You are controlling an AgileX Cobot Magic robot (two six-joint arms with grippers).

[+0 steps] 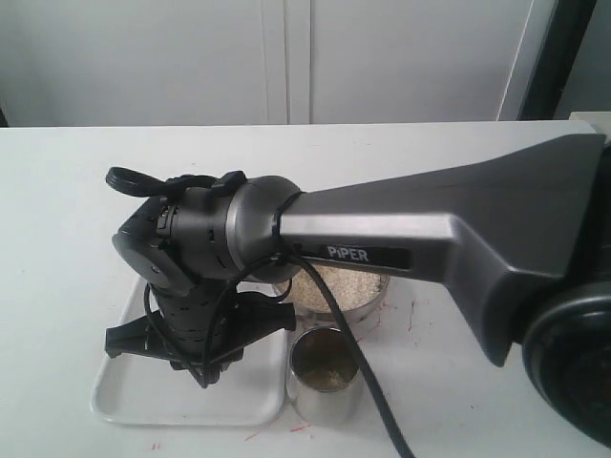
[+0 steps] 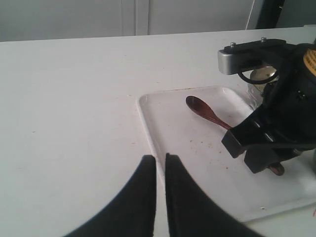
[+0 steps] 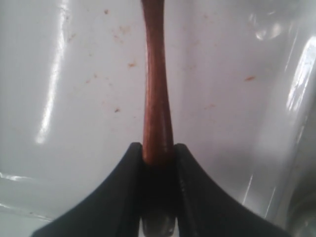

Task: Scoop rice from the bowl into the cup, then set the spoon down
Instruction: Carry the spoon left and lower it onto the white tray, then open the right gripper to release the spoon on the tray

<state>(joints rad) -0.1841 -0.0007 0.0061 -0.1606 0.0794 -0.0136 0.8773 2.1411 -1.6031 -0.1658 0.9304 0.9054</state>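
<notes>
Spoon (image 2: pixel 210 114) lies on (perhaps just above) tray (image 1: pixel 124 401), lower left in exterior view; right pincer (image 3: pixel 158 148) grips its handle; left pincer (image 2: pixel 159 158) nearly closed, empty.

a robot test bench in a bare lab room

a plain white table (image 1: pixel 76 181) fills the frame, backed by blank white wall panels (image 1: pixel 143 57) across the top and a dark post (image 1: pixel 563 57) at the upper right. a grey and black robot arm (image 1: pixel 430 229) lettered "piper" reaches in from the right, its cable (image 1: pixel 353 343) hanging loose. a white tray (image 1: pixel 124 401), steel bowl (image 1: pixel 370 310) and cup (image 1: pixel 325 410) sit at lower centre.
</notes>
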